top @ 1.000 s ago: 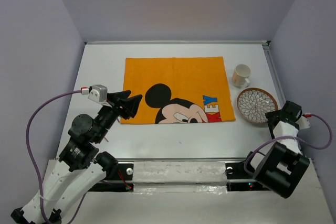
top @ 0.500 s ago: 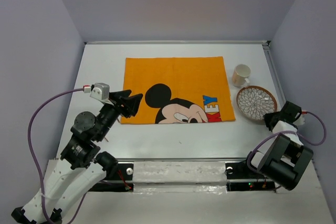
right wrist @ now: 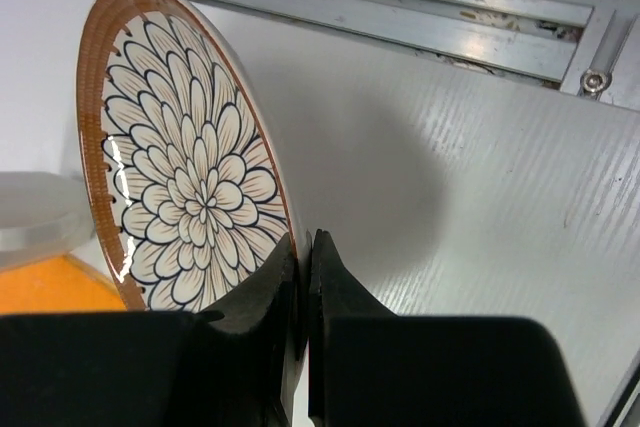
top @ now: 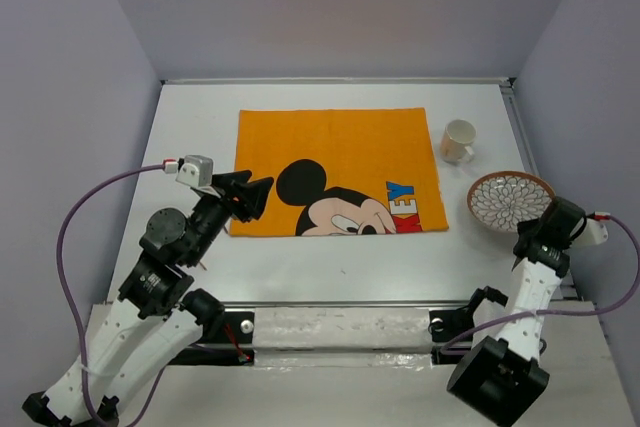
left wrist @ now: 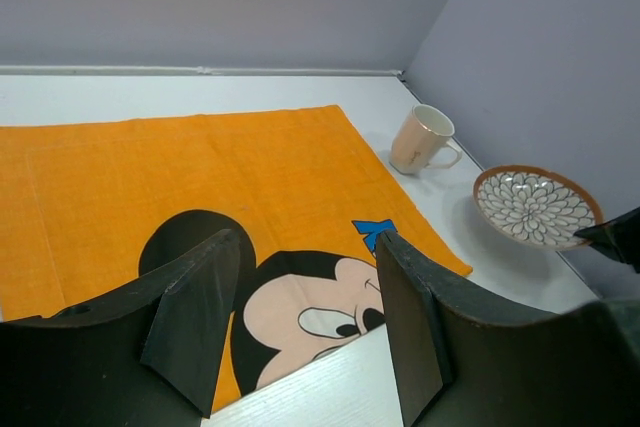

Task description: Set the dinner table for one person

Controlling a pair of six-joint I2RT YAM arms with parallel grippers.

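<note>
My right gripper (top: 533,228) is shut on the near rim of a plate (top: 510,199) with a brown edge and a petal pattern. In the right wrist view the fingers (right wrist: 303,247) pinch that plate (right wrist: 180,187), which casts a shadow on the white dinner table (right wrist: 480,207); it looks raised slightly above it. A cream cup (top: 459,141) stands upright behind the plate. An orange Mickey Mouse mat (top: 335,147) lies flat mid-table. My left gripper (top: 258,190) hangs open and empty over the mat's near left corner (left wrist: 308,242).
The table's metal rim (top: 520,137) runs just right of the plate and cup. Grey walls enclose the table on three sides. Bare white table (top: 190,127) shows left of the mat and in front of it.
My right gripper has shut on the plate's rim, and plate and arm have shifted right, toward the table's edge. The left arm has barely moved.
</note>
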